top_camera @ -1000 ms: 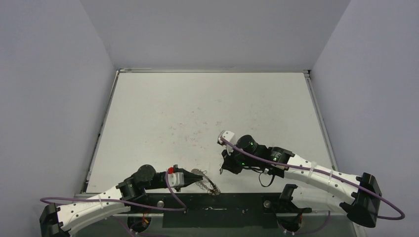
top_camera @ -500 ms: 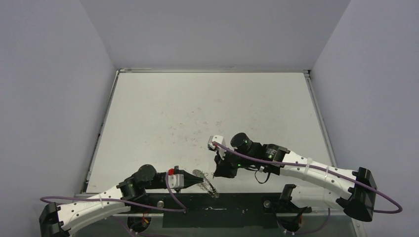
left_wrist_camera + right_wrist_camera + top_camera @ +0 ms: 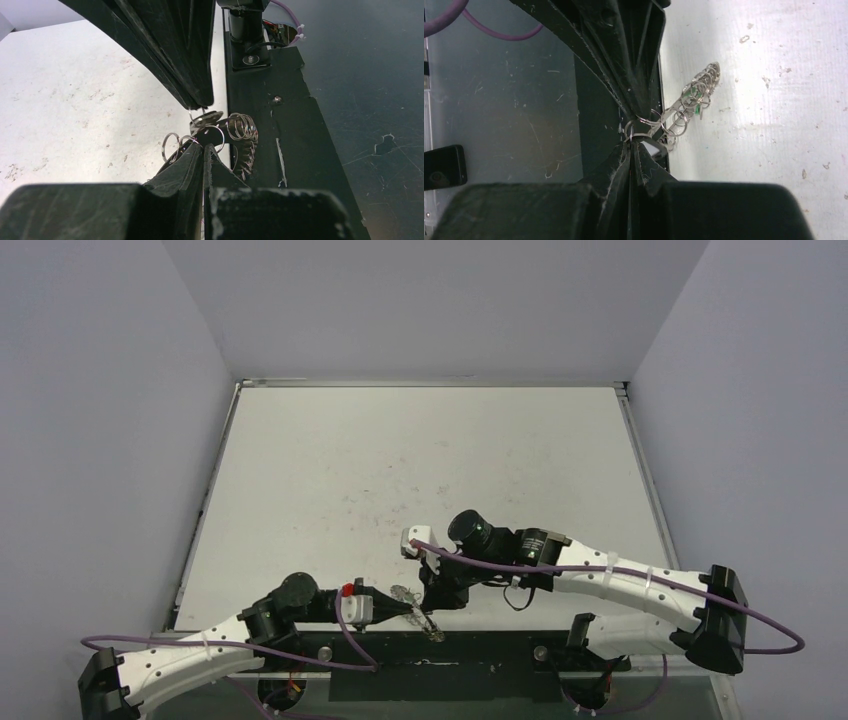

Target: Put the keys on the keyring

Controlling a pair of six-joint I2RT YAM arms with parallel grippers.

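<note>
The keyring [image 3: 427, 621], a silvery ring fringed with wire loops, hangs over the table's near edge. My left gripper [image 3: 408, 607] is shut on it, and the left wrist view shows the pads [image 3: 192, 157] pinching one loop beside the coiled loops of the keyring [image 3: 243, 127]. My right gripper [image 3: 432, 597] meets it tip to tip. It [image 3: 631, 141] is shut on the keys [image 3: 653, 148], a small silvery and black piece with a thin ring, touching the keyring [image 3: 698, 85]. A green speck shows among the loops. In the left wrist view the keys [image 3: 209, 118] hang under the right fingertips [image 3: 197, 97].
A black strip [image 3: 470, 652] runs along the near table edge under both grippers. An arm base mount [image 3: 247, 37] stands on it. The stained white tabletop [image 3: 420, 460] stretches beyond. A dark flat object [image 3: 443, 167] lies below the table level.
My right gripper has swung left and toward the near edge until its tips reach the left gripper and keyring. The left arm has barely moved.
</note>
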